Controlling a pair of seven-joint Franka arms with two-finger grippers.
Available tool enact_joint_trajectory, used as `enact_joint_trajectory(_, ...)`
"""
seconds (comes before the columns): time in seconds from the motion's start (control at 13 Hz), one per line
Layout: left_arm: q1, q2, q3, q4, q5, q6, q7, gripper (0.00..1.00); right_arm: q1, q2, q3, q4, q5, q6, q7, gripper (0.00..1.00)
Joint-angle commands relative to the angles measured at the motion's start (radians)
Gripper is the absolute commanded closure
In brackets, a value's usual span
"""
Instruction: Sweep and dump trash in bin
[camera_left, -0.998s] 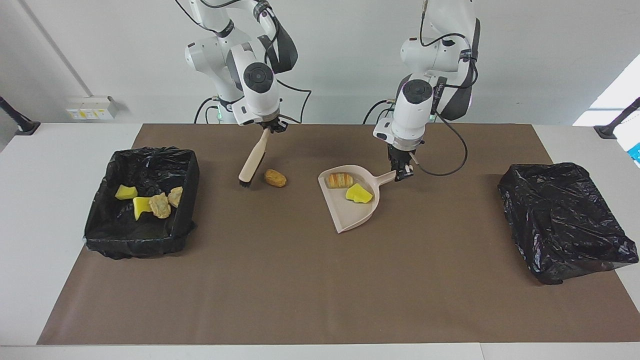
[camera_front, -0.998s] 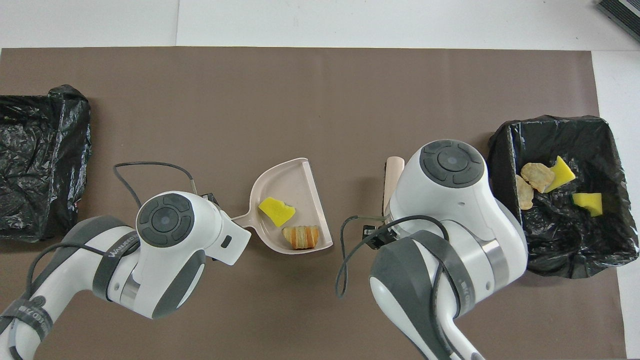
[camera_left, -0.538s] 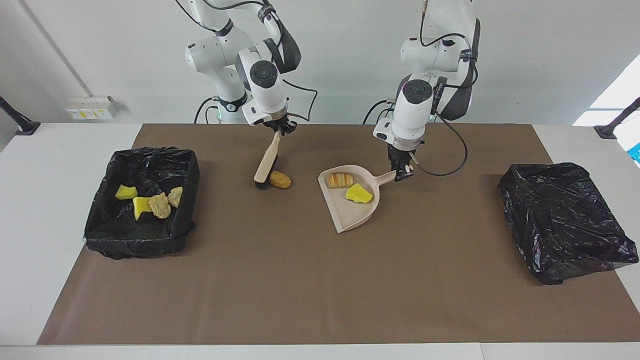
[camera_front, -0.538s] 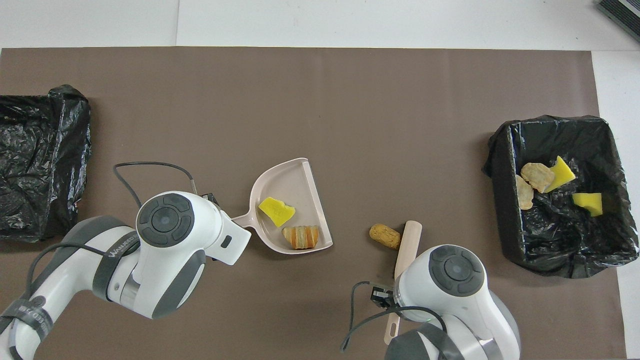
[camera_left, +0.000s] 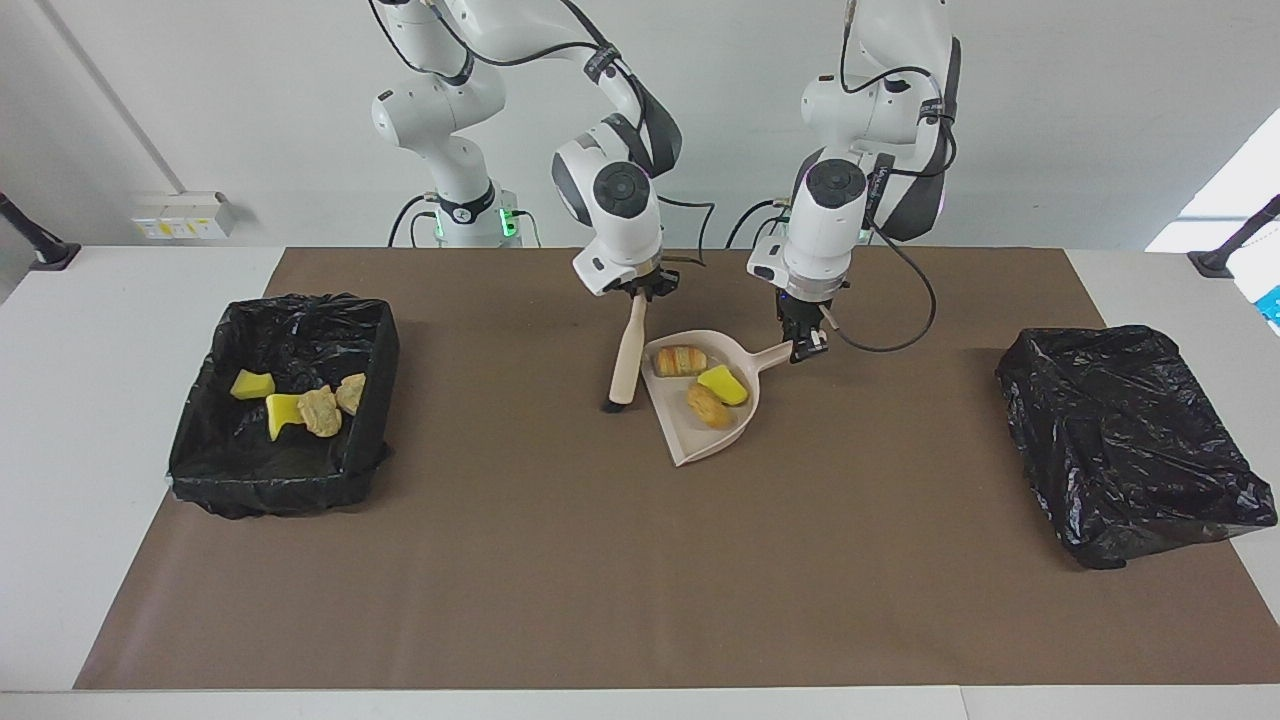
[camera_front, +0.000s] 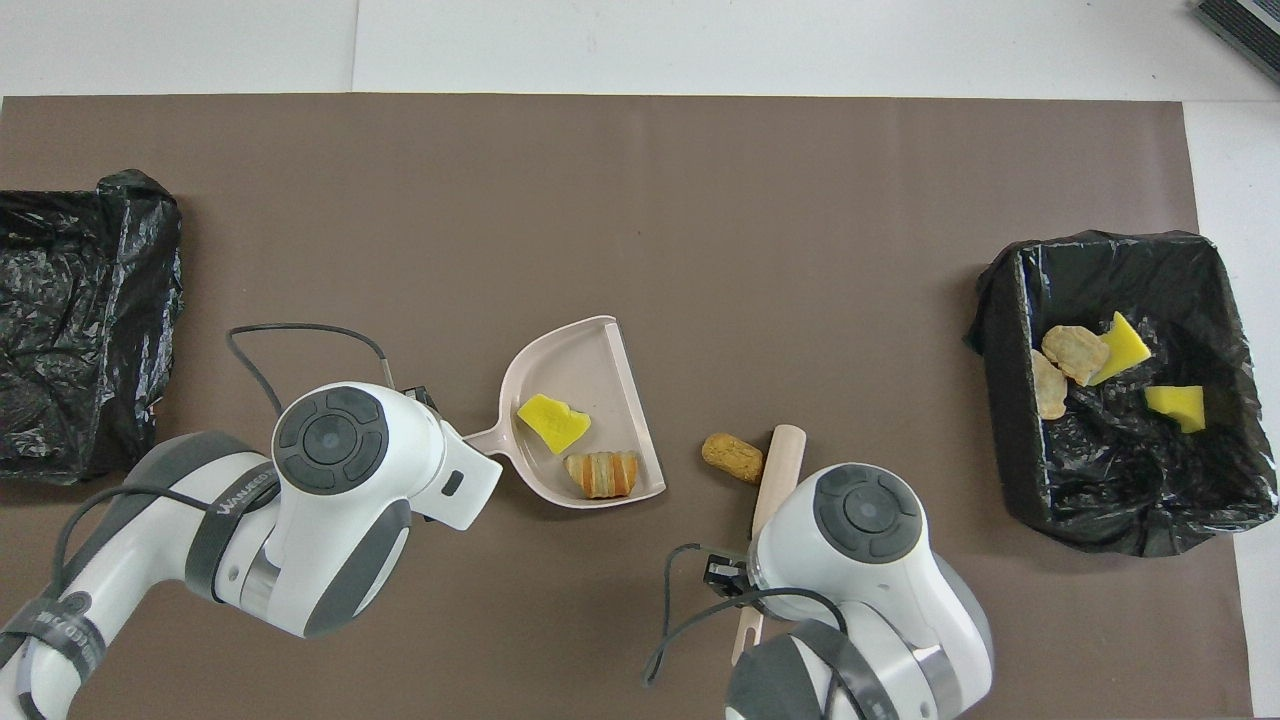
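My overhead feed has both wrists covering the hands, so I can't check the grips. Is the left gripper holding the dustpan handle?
Observer: Yes. In the facing view the left gripper is shut on the end of the dustpan handle.
Operator: And the brush?
Observer: The right gripper is shut on the top of the brush handle. The brush slants low, bristles down at the mat beside the pan's mouth.
Operator: My view has the brown lump outside the pan.
Observer: The facing view shows the brown lump inside the pan, beside the yellow sponge.
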Motion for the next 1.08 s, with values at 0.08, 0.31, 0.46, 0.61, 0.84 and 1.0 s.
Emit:
enact_joint_trajectory(0.08, -0.004, -0.011, 0.009, 0.003, -0.007, -0.029, 0.01, 1.0, -0.006, 0.043, 0.02, 0.094, 0.109, 0.012, -0.231, 1.0)
enact_joint_trajectory(0.31, 0.0, -0.01, 0.009, 0.005, -0.007, -0.027, -0.013, 1.0, -0.022, 0.023, 0.018, 0.104, 0.096, -0.039, -0.25, 1.0)
enact_joint_trajectory(0.46, 0.02, -0.011, 0.013, 0.017, -0.008, -0.026, -0.007, 1.0, -0.029, -0.006, 0.011, 0.104, 0.053, -0.078, -0.282, 1.0)
enact_joint_trajectory(0.61, 0.036, -0.017, 0.016, 0.031, -0.027, -0.026, 0.002, 1.0, -0.051, -0.048, 0.009, 0.104, -0.064, -0.15, -0.29, 1.0)
enact_joint_trajectory(0.84, 0.082, -0.045, 0.023, 0.034, -0.045, -0.035, 0.074, 1.0, -0.103, -0.101, 0.008, 0.107, -0.163, -0.231, -0.34, 1.0)
enact_joint_trajectory(1.0, 0.141, -0.069, 0.024, 0.055, -0.08, -0.106, 0.176, 1.0, -0.126, -0.12, 0.008, 0.116, -0.165, -0.245, -0.325, 1.0)
